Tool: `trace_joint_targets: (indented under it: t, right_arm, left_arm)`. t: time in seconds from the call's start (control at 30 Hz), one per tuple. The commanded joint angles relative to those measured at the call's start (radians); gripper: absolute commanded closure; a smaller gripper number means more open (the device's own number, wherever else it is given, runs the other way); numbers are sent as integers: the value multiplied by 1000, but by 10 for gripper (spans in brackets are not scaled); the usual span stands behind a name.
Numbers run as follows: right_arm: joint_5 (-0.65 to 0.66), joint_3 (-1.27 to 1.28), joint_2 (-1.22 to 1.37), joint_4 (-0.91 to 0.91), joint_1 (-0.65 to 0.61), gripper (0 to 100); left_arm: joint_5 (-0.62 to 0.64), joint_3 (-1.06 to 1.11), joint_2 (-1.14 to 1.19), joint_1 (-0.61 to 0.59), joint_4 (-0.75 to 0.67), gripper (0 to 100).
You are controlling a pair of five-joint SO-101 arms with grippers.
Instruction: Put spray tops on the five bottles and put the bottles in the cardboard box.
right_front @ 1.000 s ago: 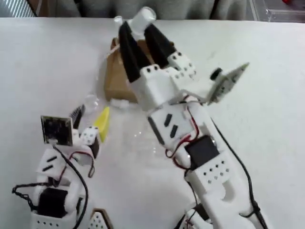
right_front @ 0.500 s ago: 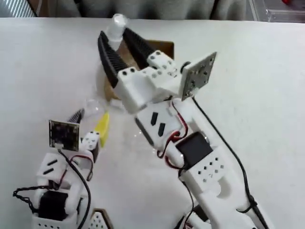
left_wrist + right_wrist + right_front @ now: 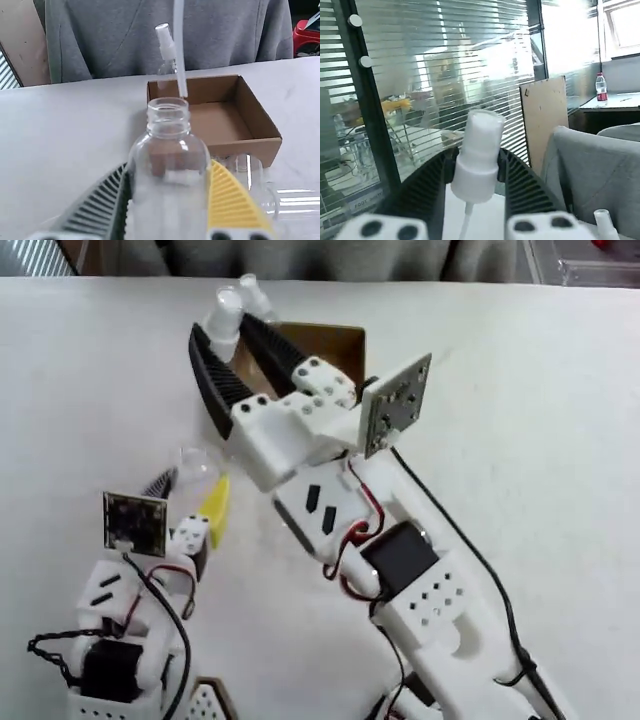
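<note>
On my feed the left gripper [image 3: 167, 175] has mismatched fingers [image 3: 232, 200]: one bright yellow, the other dark grey, both patterned with fine crosswise ribs. The bottle [image 3: 169, 150] between them is clear and colourless. The right gripper [image 3: 476, 157] shows black ribbed fingers on a white body. The spray top [image 3: 480, 130] in it is plain white, with a thin white tube. I read the cardboard box [image 3: 252, 112] as plain brown and the table [image 3: 520, 370] as flat white. The right arm [image 3: 455, 625] is white, with a black motor block and red and black wires.

White table [image 3: 540, 370]: cardboard box [image 3: 220, 117], clear bottle [image 3: 252, 175] beside.
</note>
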Motion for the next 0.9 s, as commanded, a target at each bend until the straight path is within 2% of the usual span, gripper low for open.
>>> trace_joint_targets:
  t: [0.0,0.53,0.87]
  right_arm:
    - [12,-6,-4,-4,-2,983]
    - [6,-6,108,-76,1,983]
    - [5,11,107,30,-4,983]
  left_arm:
    - [-8,-5,-15,12,-9,972]
    - [-6,-5,-15,5,-8,972]
    - [-8,-5,-15,4,-8,972]
